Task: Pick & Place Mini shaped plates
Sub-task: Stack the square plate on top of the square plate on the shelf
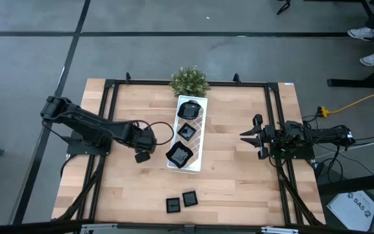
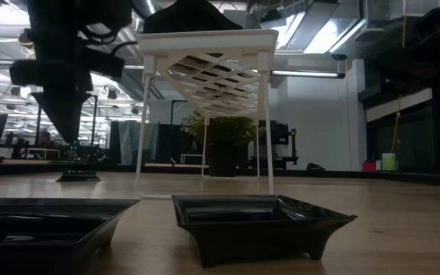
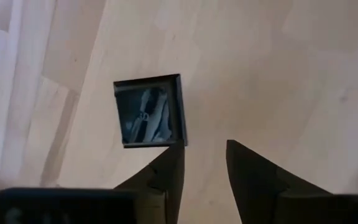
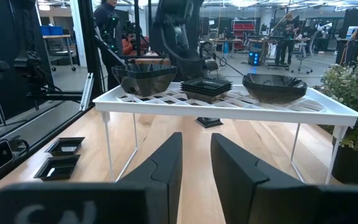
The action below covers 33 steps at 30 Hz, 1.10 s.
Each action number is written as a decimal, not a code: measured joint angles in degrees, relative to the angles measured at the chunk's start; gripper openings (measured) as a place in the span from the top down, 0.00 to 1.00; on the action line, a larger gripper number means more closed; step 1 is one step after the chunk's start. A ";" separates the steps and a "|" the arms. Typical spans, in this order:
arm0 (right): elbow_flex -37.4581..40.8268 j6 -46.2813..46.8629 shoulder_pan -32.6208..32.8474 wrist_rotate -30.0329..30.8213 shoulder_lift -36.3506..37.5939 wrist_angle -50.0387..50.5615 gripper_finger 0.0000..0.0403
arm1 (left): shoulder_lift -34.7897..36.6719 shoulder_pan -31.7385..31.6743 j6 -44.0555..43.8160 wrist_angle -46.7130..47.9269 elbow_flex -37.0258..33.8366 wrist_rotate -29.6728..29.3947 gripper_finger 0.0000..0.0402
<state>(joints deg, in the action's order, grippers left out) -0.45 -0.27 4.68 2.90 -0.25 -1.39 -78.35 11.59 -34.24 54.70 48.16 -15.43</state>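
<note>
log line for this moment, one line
left hand: open, over small square plate on table | right hand: idle beside tray | tray: two larger plates and a stack of small square plates | table front: two plates

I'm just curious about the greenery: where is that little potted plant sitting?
In the high view, the potted plant stands at the table's far edge, midway across, right behind the far end of the white lattice tray.

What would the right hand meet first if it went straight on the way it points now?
Probably the white tray on its thin legs: the right hand, fingers apart, points across bare table at the tray's long side. At its present height it might slip beneath the top, between the legs; depth is hard to judge.
</note>
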 joint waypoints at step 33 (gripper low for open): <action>0.00 0.00 0.00 0.00 0.02 0.00 0.79 | 6.43 -0.76 6.89 -11.88 -14.20 -5.54 0.81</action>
<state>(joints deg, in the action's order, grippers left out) -0.45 -0.27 4.69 2.90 -0.23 -1.39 -71.92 10.83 -27.34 42.82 33.96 -20.97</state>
